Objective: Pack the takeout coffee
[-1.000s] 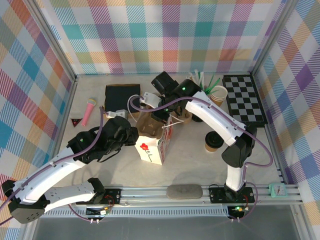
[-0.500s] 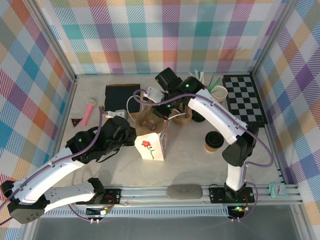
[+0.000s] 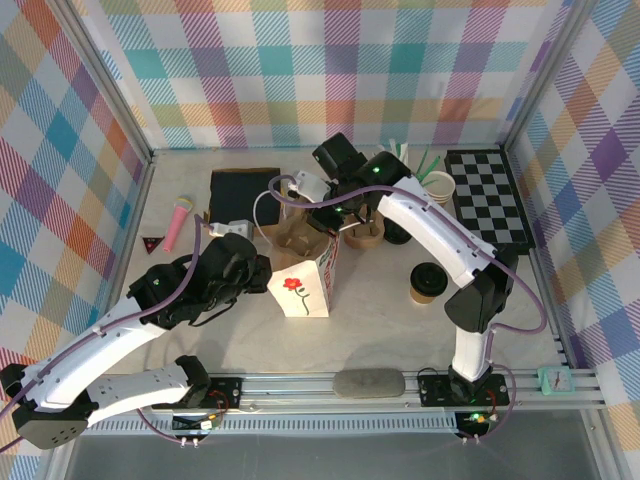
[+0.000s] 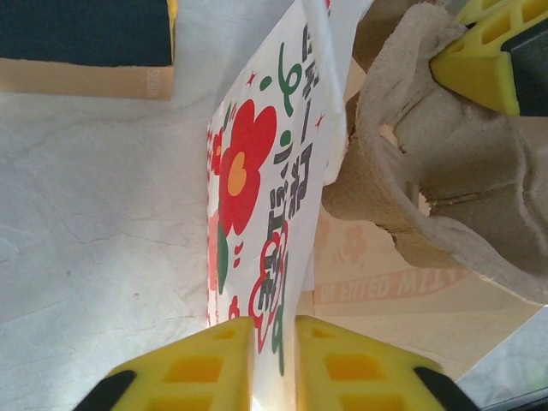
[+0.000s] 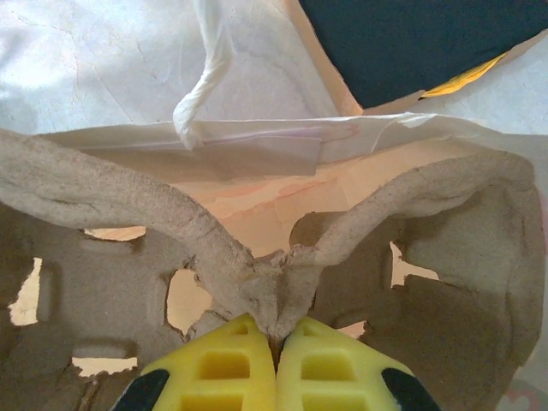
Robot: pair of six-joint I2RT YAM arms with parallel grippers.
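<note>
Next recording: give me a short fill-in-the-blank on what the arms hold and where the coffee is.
The left gripper pinches the paper bag, printed with a red ___.
The right gripper, with ___ jaws, pinches the pulp cup tray.
The coffee cup stands on the table with its black ___ on.
Missing: flower; yellow; lid.

Pale marbled table [image 3: 380, 325]. At far left lie a black pad [image 3: 243, 190], a pink microphone [image 3: 178, 220] and a small red triangle [image 3: 151, 241]. A flowered bag [image 3: 303, 288] stands mid-table, a lidded coffee cup [image 3: 427, 283] to its right. At far right, a checkerboard [image 3: 490, 195], with a straw cup [image 3: 436, 188] just beside it
</note>
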